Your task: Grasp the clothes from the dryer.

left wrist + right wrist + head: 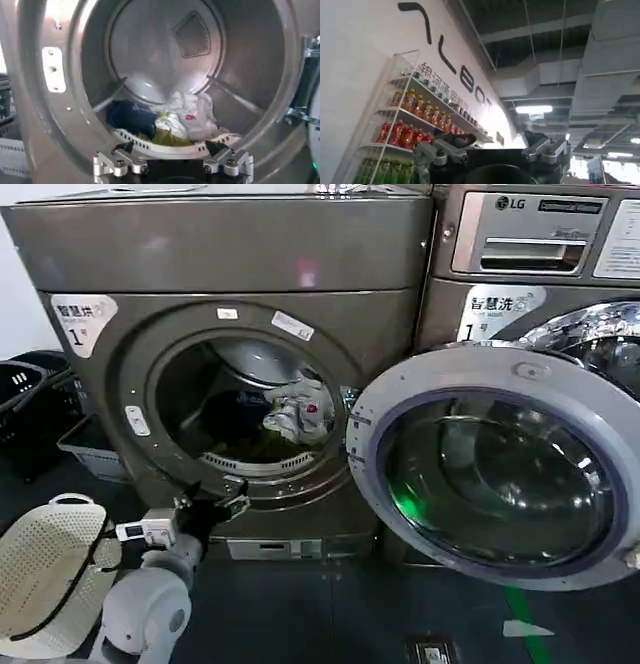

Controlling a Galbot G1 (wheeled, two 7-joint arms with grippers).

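The dryer [220, 254] stands with its round door [500, 464] swung open to the right. Inside the drum lie the clothes [298, 412]: a whitish-grey garment with a small red mark [195, 114], a dark navy one [130, 116] and a yellow-green one [167, 136] low between them. My left gripper [222, 502] hovers just outside the porthole's lower rim, short of the clothes. In the left wrist view the left gripper [170, 148] is open and holds nothing. My right gripper [496, 142] points up toward a ceiling, open and empty.
A white perforated basket [45, 584] lies on the floor at lower left beside my left arm. Dark baskets [30, 399] and a grey one [95, 449] sit left of the dryer. The LG machine [530, 244] stands to the right. A drinks shelf [415, 120] lines a wall.
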